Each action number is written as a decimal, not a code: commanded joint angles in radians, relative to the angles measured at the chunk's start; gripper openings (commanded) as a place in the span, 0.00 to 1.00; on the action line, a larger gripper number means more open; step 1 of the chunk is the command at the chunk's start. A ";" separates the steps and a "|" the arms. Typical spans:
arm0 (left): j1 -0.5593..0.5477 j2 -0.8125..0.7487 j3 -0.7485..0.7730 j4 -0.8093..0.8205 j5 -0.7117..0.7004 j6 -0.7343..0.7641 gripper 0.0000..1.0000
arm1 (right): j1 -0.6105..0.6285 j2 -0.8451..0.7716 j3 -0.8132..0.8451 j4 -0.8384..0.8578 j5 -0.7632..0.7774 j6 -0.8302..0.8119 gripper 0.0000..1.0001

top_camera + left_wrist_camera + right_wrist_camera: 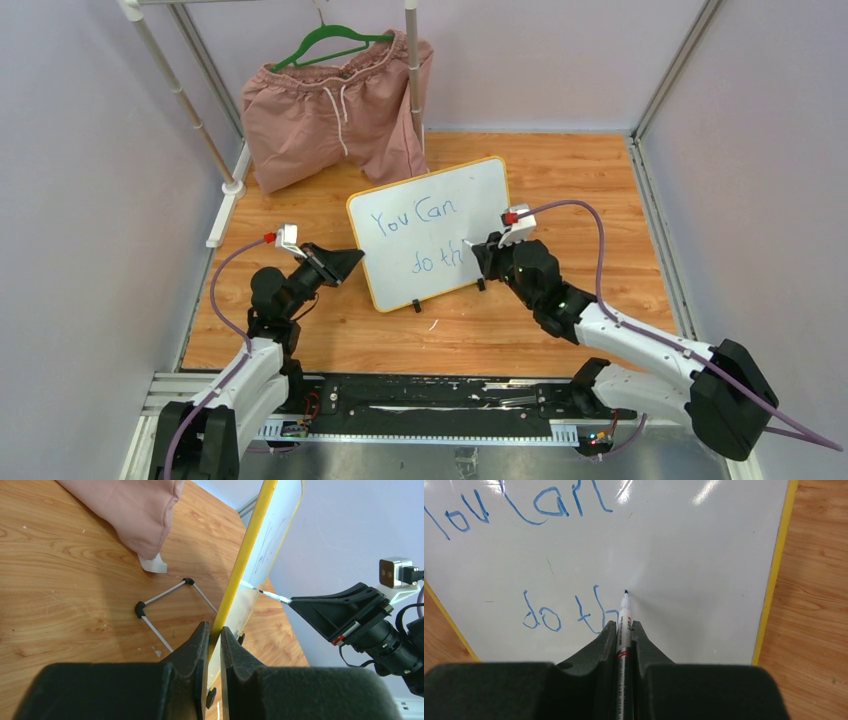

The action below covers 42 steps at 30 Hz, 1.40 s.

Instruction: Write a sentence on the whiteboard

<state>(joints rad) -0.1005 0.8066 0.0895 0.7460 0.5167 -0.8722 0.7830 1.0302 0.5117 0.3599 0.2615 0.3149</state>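
The whiteboard [470, 200] stands tilted on the wooden table, with a yellow frame and small black feet. The sentence [415, 235] in blue reads "You Can" on one line and "do th" below it. My left gripper [352, 262] is shut on the whiteboard's left edge; the left wrist view shows its fingers [214, 627] pinching the yellow frame [247, 550]. My right gripper [480, 250] is shut on a thin marker [624, 611]. The marker tip touches the whiteboard [704, 570] just right of the "h" in the sentence [549, 615]. The marker [272, 596] also shows in the left wrist view.
Pink shorts [335, 110] hang on a green hanger [330, 42] from a white rack at the back left. A wire stand leg [165, 592] lies behind the board. Enclosure walls close in both sides, and a black rail [430, 400] runs along the near edge.
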 commanded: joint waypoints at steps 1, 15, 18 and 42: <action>-0.005 -0.016 -0.006 0.044 0.013 -0.013 0.00 | -0.016 -0.048 0.008 -0.012 -0.005 0.006 0.00; -0.005 -0.016 -0.005 0.044 0.013 -0.013 0.00 | -0.016 -0.060 -0.026 -0.041 -0.042 0.013 0.00; -0.006 -0.015 -0.005 0.044 0.013 -0.013 0.00 | -0.016 -0.054 -0.029 -0.041 -0.044 0.017 0.00; -0.005 -0.013 0.001 0.044 0.014 -0.013 0.00 | -0.016 -0.001 -0.039 -0.025 -0.028 0.015 0.00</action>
<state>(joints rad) -0.1005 0.8066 0.0895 0.7460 0.5167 -0.8722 0.7799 1.0298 0.4953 0.3225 0.2260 0.3218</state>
